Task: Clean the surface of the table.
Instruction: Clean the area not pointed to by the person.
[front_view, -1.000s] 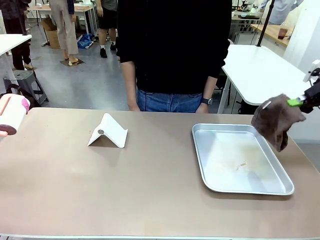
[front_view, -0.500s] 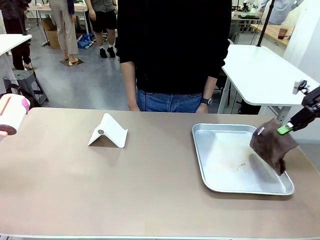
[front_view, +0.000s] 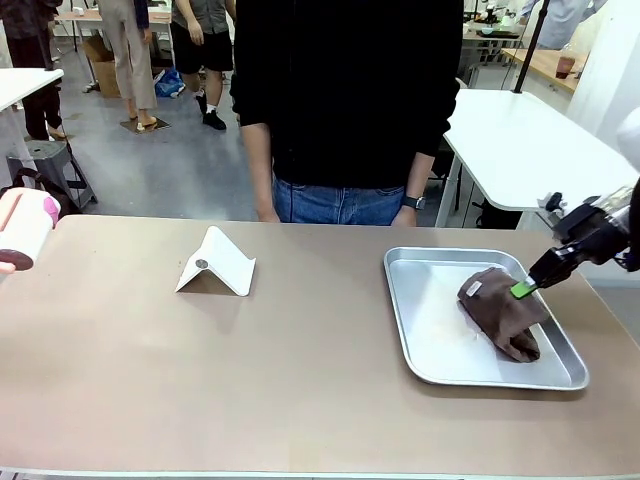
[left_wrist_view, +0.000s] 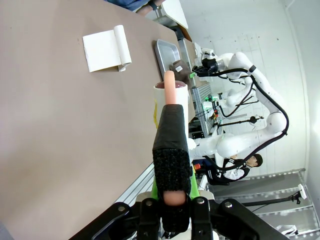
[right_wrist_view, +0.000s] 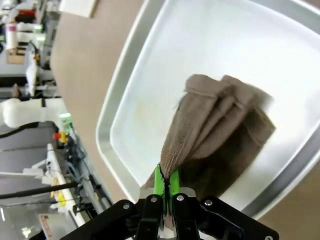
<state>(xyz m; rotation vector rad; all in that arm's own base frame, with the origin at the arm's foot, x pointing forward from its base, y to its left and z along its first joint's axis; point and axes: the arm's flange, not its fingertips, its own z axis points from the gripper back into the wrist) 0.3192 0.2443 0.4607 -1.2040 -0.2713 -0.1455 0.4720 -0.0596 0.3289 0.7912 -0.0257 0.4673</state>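
The tan-brown table (front_view: 250, 380) spans the front view. At its right end lies a silver tray (front_view: 430, 330), and a brown cloth (front_view: 498, 308) rests bunched on the tray's right half. My right gripper (front_view: 524, 289) is shut on the cloth's upper edge; in the right wrist view its green pads (right_wrist_view: 159, 181) pinch the cloth (right_wrist_view: 220, 120) over the tray (right_wrist_view: 165, 75). My left gripper (left_wrist_view: 171, 120) is shut on the pink handle of a white roller (left_wrist_view: 171, 91), which shows at the table's far left (front_view: 24, 228).
A white folded card (front_view: 216, 263) stands left of the table's middle, also seen as the card (left_wrist_view: 104, 50) in the left wrist view. A person in a black top (front_view: 345, 100) stands at the far edge. White side tables (front_view: 520, 140) stand behind on the right.
My right gripper has come down and leftward with the brown cloth, from hanging past the tray's right rim to resting it on the tray. The left side has not moved.
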